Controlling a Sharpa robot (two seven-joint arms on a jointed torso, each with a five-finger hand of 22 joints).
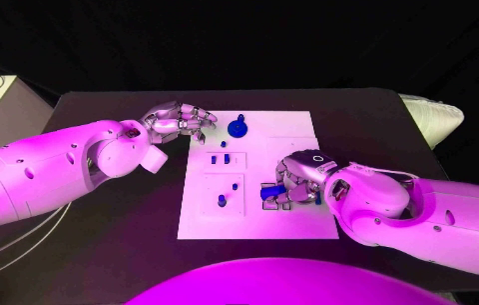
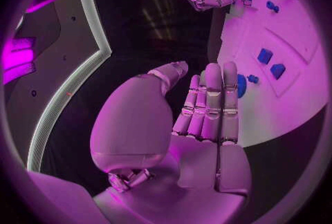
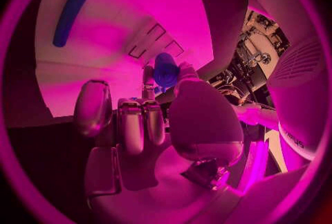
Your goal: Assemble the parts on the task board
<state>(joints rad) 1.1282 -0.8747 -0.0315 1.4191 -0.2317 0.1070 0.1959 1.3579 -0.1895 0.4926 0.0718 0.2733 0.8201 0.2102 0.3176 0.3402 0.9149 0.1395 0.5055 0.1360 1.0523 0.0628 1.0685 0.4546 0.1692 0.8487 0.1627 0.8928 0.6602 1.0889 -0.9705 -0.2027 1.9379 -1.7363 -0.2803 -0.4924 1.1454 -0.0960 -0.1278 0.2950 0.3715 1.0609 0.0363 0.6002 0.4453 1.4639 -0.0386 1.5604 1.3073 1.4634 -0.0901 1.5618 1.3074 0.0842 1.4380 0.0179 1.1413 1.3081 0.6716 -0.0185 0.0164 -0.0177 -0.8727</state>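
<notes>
Black table [image 1: 120,250], dark backdrop behind; pale cabinet [image 1: 15,111] at left edge; white ribbed object [image 1: 434,118] at right

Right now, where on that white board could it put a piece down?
The task board is bare along its near edge and far right corner. It is crowded around the right hand, holding a blue part, and by the left hand.
</notes>
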